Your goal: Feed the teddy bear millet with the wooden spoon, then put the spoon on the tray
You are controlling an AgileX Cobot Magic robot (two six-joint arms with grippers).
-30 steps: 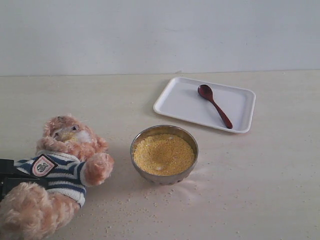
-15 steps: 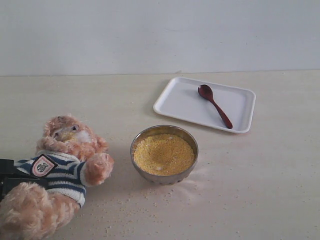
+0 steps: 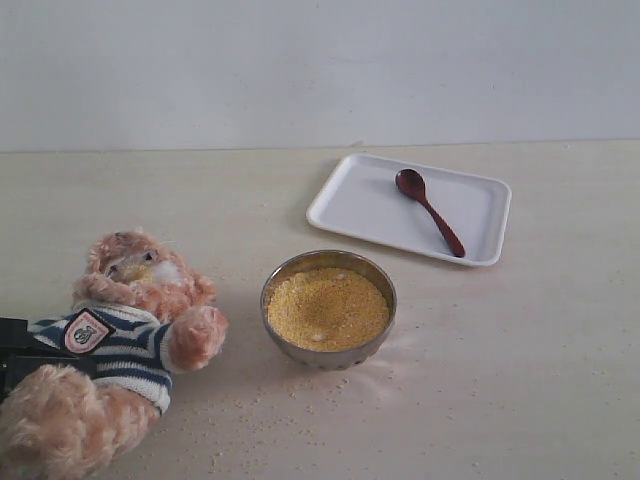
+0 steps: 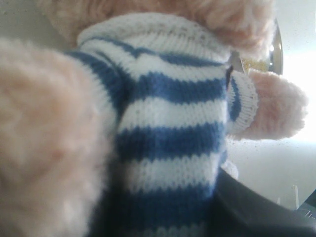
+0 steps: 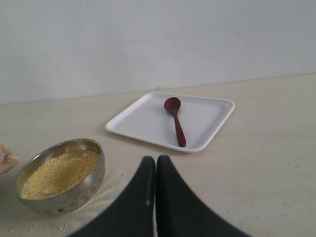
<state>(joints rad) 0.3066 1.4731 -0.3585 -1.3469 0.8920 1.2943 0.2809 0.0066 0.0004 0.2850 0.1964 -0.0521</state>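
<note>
The teddy bear [image 3: 130,320] leans at the left of the table, its striped shirt [image 4: 168,123] filling the left wrist view. My left gripper [image 3: 18,348] is shut on the bear's body; one dark finger [image 4: 256,210] shows beside the shirt. The millet [image 3: 327,307] fills the steel bowl [image 5: 74,195] at the table's middle. On the white tray [image 3: 360,200] at the back right lies the wooden spoon [image 3: 430,212], alone. My right gripper [image 5: 155,162] is shut and empty, hovering near the bowl and short of the tray [image 5: 143,118] and spoon [image 5: 176,121]. It is outside the exterior view.
Loose millet specks [image 3: 300,420] are scattered over the pale table in front of the bowl and the bear. A plain white wall [image 3: 320,70] closes the far side of the table.
</note>
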